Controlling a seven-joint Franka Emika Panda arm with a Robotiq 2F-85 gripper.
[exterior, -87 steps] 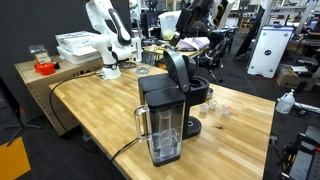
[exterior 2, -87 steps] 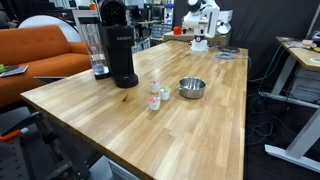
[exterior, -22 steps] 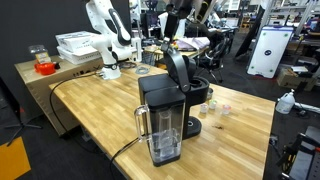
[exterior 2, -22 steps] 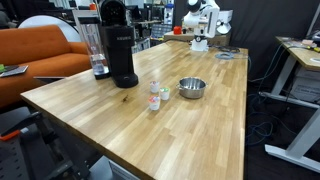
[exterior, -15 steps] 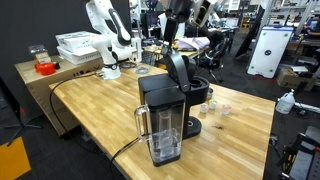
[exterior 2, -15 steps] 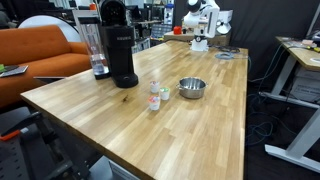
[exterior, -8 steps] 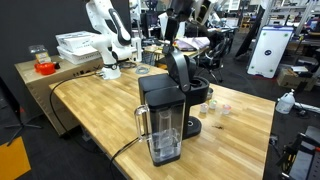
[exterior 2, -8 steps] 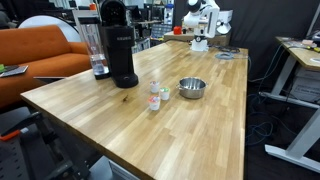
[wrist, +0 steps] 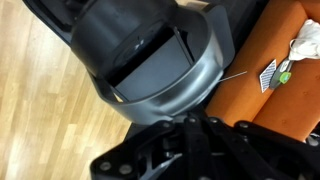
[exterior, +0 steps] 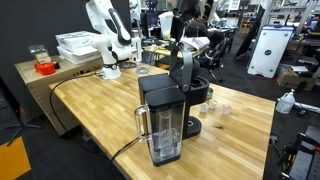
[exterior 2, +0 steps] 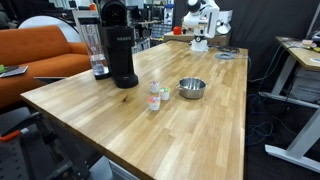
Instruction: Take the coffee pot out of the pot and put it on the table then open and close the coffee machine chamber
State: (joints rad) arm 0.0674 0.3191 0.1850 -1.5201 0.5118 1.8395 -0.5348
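The black coffee machine (exterior: 163,112) stands on the light-wood table (exterior: 90,120), also seen in an exterior view (exterior 2: 116,50). Its chamber lid (exterior: 181,68) is raised, and in the wrist view it fills the top as a rounded grey-black shell (wrist: 150,60). My gripper (exterior: 179,45) hangs just above the lid, shut, fingertips (wrist: 190,122) close against the lid's rim, nothing between them. A steel pot (exterior 2: 192,88) sits mid-table with three small cup-like things (exterior 2: 157,97) beside it. I cannot tell whether any is the coffee pot.
A white robot arm (exterior: 105,35) stands at the table's far end by a brown cabinet with white boxes (exterior: 75,45). An orange sofa (exterior 2: 40,55) lies beyond the machine. A black cord (exterior: 125,150) runs off the table's edge.
My arm has come down from above and behind toward the raised lid. The machine, the pot and the small things have not moved.
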